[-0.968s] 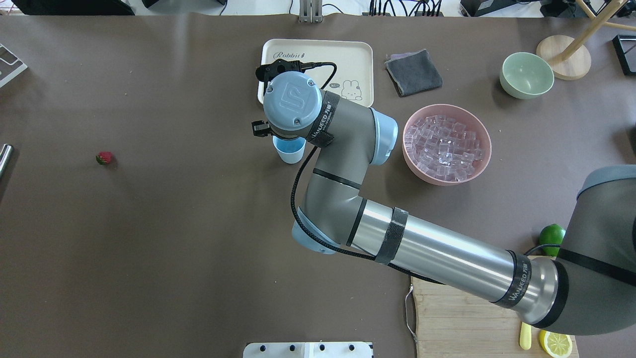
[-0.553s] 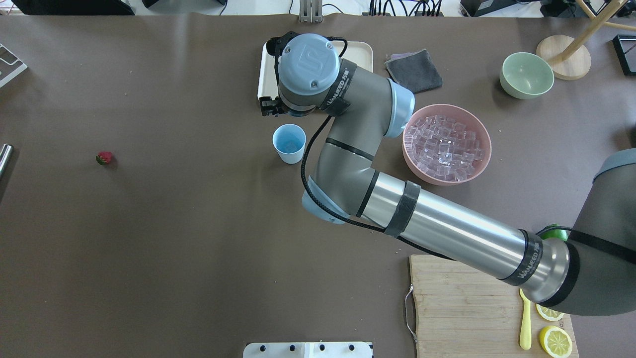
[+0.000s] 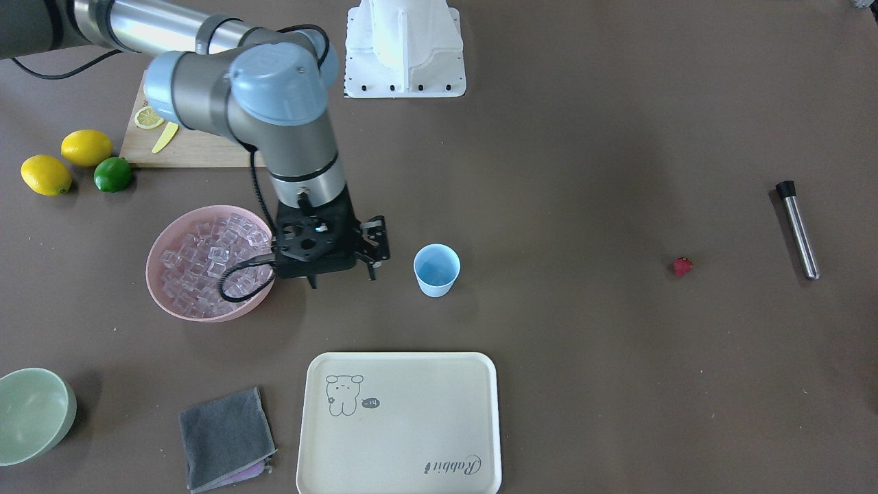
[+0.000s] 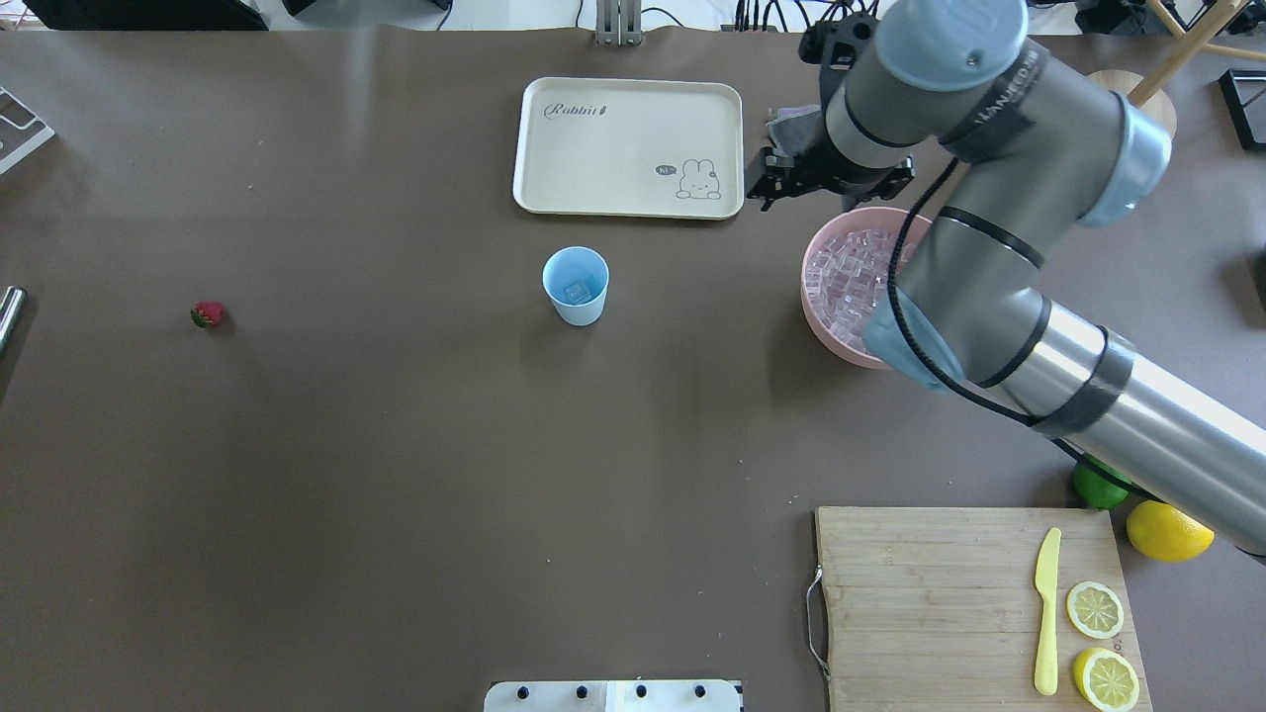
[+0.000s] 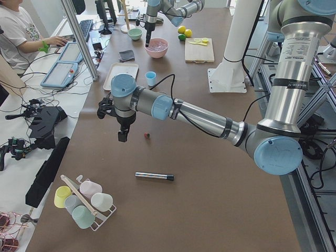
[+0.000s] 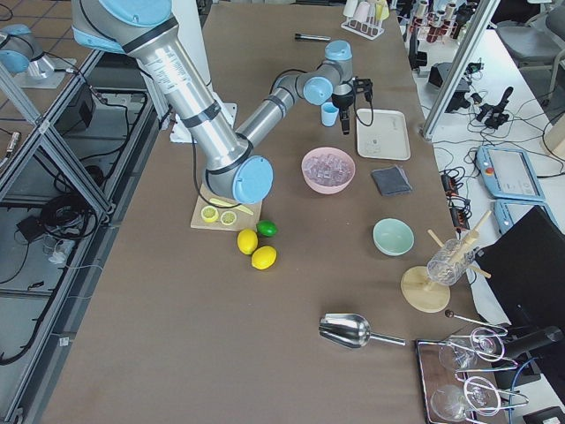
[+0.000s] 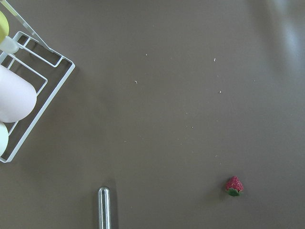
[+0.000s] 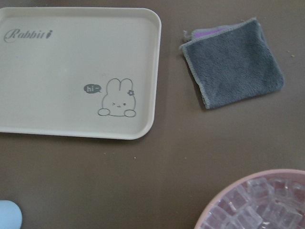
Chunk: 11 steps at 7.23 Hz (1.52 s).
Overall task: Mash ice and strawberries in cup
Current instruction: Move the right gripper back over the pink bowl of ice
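Pale blue plastic, the tapered cup stands upright on the matte brown table, just left of centre in the overhead view, with one glassy cube lying on its bottom. The rest of the ice, clear square-cut cubes, is heaped in a round pink bowl at centre left of the front view. In the overhead view the right arm covers the bowl's right half. The right gripper hangs just beside the bowl, apart from the cup, its black jaws spread with nothing between them. The strawberry, small, red and pimpled with a green cap, lies alone at the far left of the overhead view, well apart from the cup. A smooth steel rod with a black cap lies at the right of the front view; the left wrist view cuts it off, showing only a rounded end at the bottom edge. The left gripper shows only in the left side view, near the strawberry, and I cannot tell how its jaws stand. A cream tray with rounded corners bears a rabbit drawing. The fuzzy grey cloth has purple peeking out at one edge.
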Each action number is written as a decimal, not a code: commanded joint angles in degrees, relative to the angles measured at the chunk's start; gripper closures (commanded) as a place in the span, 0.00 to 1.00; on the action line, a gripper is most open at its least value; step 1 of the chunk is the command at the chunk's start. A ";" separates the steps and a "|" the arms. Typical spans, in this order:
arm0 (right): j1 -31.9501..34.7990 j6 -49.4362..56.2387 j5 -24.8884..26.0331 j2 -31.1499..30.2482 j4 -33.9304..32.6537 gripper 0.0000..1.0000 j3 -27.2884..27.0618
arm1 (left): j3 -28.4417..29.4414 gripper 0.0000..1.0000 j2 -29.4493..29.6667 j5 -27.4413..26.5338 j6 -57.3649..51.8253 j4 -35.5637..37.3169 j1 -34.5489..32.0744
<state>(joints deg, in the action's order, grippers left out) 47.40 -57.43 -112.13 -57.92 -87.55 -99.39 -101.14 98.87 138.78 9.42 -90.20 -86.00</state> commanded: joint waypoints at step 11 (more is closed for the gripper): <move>-4.59 -4.36 1.56 -11.60 8.01 0.22 0.42 | 0.24 0.02 -0.08 0.00 -0.28 -1.29 0.13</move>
<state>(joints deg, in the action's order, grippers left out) 43.05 -61.70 -110.80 -69.57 -80.43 -99.40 -100.90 98.86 138.77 9.21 -91.43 -85.87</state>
